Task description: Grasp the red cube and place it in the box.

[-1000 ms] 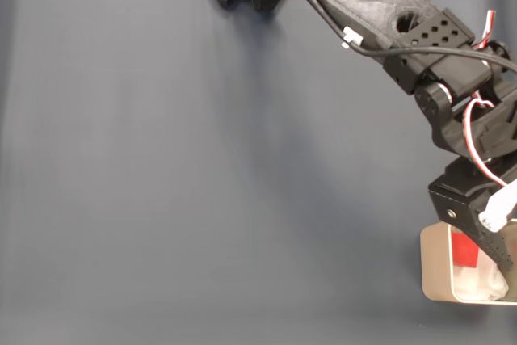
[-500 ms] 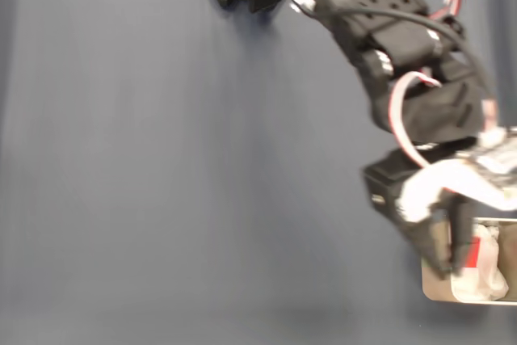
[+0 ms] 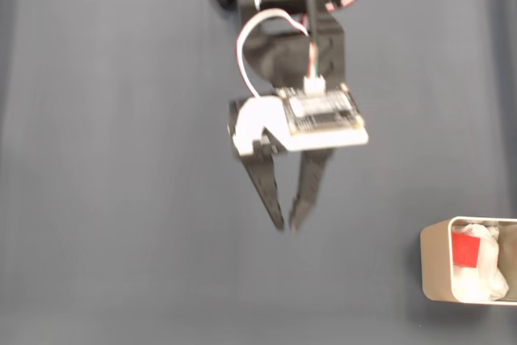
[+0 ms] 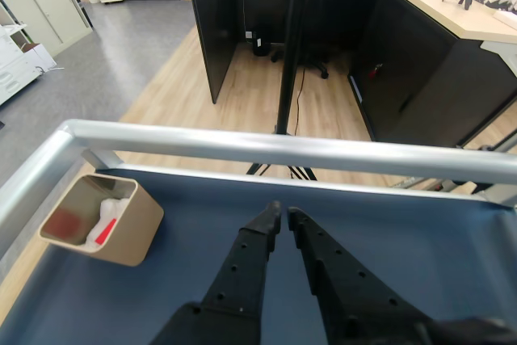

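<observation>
Red cube (image 3: pixel 464 250) in box (image 3: pixel 435 268) at fixed view's lower right, end effector (image 3: pixel 285 225) well left

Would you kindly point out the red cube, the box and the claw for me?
red cube (image 3: pixel 464 250), fixed view, on its top face inside the box.
box (image 4: pixel 139 230), wrist view, on its beige outer wall.
claw (image 3: pixel 285 228), fixed view, midway between its fingertips.

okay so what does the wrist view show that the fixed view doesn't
The wrist view alone shows the metal rail at the table's edge, and beyond it an office floor and desks. The fixed view alone shows the arm from above, with its white circuit board. Both show the gripper, nearly shut and holding nothing, the blue mat, and the box with the red cube inside.
</observation>
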{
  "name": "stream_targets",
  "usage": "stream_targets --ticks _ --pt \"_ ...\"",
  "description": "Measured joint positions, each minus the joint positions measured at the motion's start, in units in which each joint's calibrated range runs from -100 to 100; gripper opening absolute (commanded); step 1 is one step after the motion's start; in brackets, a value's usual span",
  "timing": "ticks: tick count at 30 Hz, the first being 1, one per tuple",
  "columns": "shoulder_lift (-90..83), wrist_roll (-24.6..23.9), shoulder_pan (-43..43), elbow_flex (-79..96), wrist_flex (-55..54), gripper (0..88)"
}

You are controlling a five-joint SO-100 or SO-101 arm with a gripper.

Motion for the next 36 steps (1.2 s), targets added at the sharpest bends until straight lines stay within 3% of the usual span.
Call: stream_targets --ticks 22,36 --pt "-54.0 0.0 1.5 70.7 -5.3 0.0" --pt "-74.6 -0.4 1.6 86.2 11.7 0.5"
